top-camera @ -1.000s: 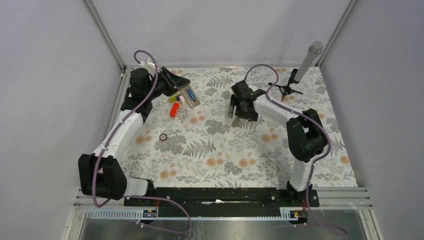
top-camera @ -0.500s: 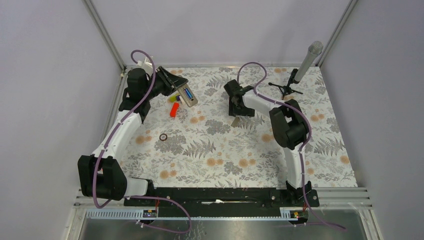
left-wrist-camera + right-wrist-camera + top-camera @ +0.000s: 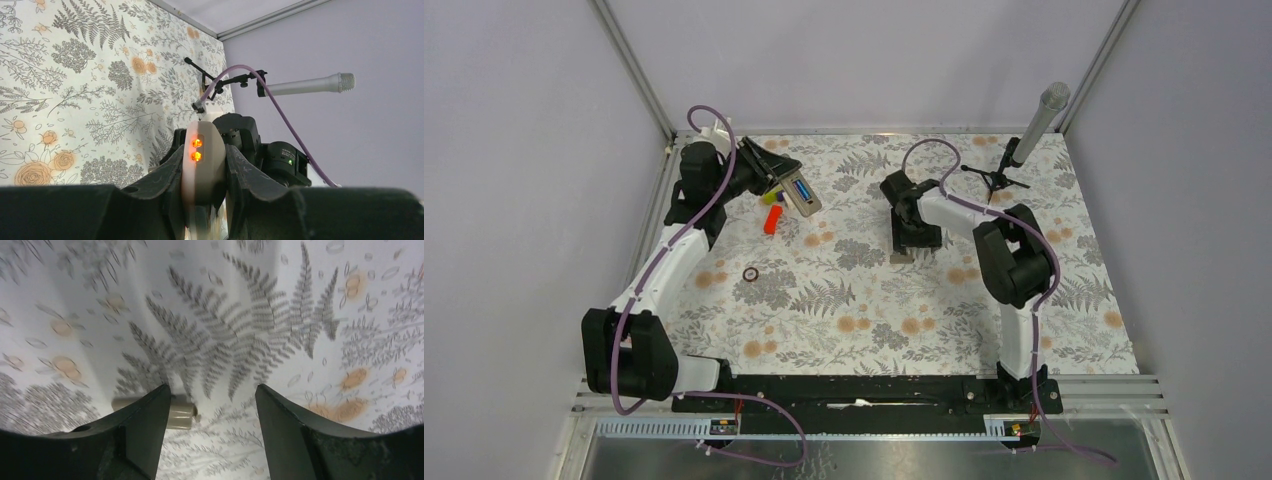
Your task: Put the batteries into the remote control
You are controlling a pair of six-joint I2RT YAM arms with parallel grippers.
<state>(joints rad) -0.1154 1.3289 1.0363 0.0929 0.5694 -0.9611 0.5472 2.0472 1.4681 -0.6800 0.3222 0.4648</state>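
currently we find the left gripper [image 3: 202, 172] clamped on the remote control [image 3: 813, 205]. it holds the remote off the bench [image 3: 864, 320] at the far left, grey-tan back turned up. a blue strip shows in the recess, and we take it to be the batteries [image 3: 802, 190] lying side by side. the top view is too small to confirm that they are fully seated. the right gripper [image 3: 209, 392] hangs low over the middle of the bench, jaws apart and holding nothing. a flat grey-tan cover piece [image 3: 175, 413] lies on the bench. in the wrist view it is partly hidden behind the finger on the left of the picture, not between the two fingers.

we judge the step in hand to be picking up that cover to close the recess. the gripper is off centre, so it should shift sideways until the cover sits squarely between the fingers before closing. the piece is thin and lies flat, so the fingertips need to reach the bench surface and pinch its edges, or it may skid away. the left arm should keep the recess facing up so the batteries do not drop. the orange-red block [image 3: 771, 221] is well apart from the cover and no obstruction.
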